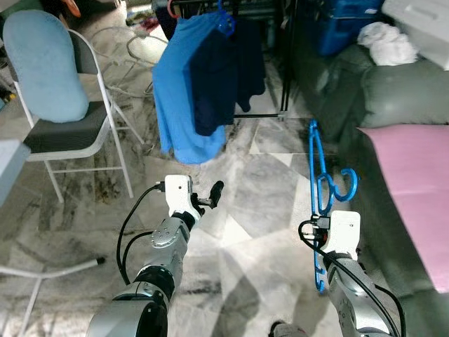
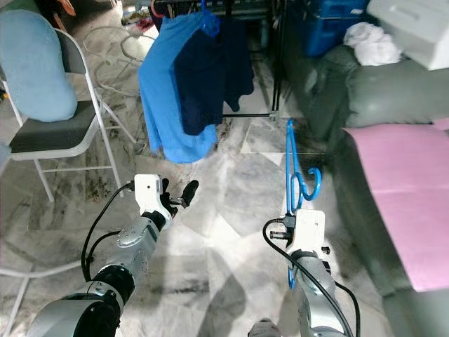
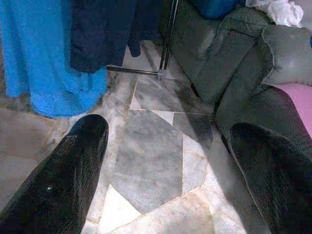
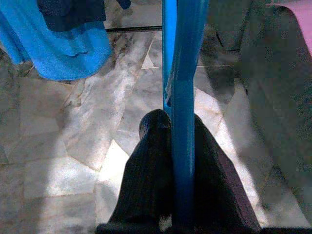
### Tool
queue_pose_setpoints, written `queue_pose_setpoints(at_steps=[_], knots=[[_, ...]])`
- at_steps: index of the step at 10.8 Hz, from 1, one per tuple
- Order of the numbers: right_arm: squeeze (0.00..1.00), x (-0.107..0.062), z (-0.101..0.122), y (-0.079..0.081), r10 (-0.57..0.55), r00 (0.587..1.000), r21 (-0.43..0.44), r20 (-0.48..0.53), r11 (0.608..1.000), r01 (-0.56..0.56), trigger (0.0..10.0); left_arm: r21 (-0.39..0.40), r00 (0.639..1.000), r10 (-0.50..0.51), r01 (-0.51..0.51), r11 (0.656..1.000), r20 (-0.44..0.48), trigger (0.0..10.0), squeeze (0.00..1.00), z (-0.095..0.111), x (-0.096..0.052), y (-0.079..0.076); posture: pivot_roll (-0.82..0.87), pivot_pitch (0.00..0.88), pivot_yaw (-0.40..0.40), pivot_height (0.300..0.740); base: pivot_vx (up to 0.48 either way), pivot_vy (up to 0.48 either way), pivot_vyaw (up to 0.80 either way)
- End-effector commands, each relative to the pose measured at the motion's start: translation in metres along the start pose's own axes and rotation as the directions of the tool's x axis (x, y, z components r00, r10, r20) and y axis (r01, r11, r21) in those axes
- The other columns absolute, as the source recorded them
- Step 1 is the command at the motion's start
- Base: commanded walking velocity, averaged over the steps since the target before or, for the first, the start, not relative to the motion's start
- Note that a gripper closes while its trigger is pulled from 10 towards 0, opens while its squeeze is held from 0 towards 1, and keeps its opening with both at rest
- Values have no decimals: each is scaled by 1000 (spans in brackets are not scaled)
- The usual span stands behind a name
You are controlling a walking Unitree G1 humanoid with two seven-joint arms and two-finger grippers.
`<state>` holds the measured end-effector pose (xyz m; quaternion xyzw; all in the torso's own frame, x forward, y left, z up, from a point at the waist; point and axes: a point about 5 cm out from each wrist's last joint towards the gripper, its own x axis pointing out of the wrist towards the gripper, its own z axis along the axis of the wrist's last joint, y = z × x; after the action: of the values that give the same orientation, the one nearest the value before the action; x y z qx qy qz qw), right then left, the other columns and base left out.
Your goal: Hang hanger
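The right pincer (image 4: 171, 146) is pinched on a blue hanger (image 1: 319, 189), its two black fingers (image 4: 146, 180) pressed against either side of the plastic. In the right wrist view the hanger runs straight out along the fingers and well past their tips. In the head views the hanger stands nearly upright above the right wrist, with its hook (image 1: 342, 186) curling toward the outer side of the arm, and its lowest end reaches down past the wrist.

The left pincer (image 1: 210, 196) is held out over the marble floor (image 1: 259, 210) with nothing in it; its fingers (image 3: 63, 180) are spread wide, with bare floor showing between them.

Ahead of both pincers, beyond the hanger's top end, a dark clothes rack (image 1: 284, 63) stands with a bright blue garment (image 1: 172, 98) and a dark navy garment (image 1: 224, 77) hanging from it on another blue hanger (image 1: 224, 22). To the outer side of the right pincer lies a grey-green sofa (image 1: 400, 91) with a pink sheet (image 1: 417, 189) on it. Well off to the outer side of the left pincer is a folding chair (image 1: 70, 133) with a pale blue cushion (image 1: 45, 63) against its back.
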<state>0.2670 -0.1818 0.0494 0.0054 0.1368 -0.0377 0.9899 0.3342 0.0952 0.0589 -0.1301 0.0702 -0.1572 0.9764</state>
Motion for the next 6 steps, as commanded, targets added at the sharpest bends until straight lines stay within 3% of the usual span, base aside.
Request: queue_pose_setpoints(at_steps=[1,4,6], knots=[[0,-1,2,-6,-22,1000,1,1,1000,22,10000,7,1000,-21,21,1000,-6,10000,0,1,2,-4,-329,149,104,740,446,0,0],[0,1,4,-8,-29,1000,3,-5,1000,29,10000,-11,999,-39,38,999,-29,10000,0,-6,1,-10,-344,156,111,740,447,0,-800],[0,0,3,-8,-20,1000,-9,-7,1000,20,10000,-22,998,-31,30,999,-47,10000,0,-11,-2,-9,-356,152,109,740,448,0,0]])
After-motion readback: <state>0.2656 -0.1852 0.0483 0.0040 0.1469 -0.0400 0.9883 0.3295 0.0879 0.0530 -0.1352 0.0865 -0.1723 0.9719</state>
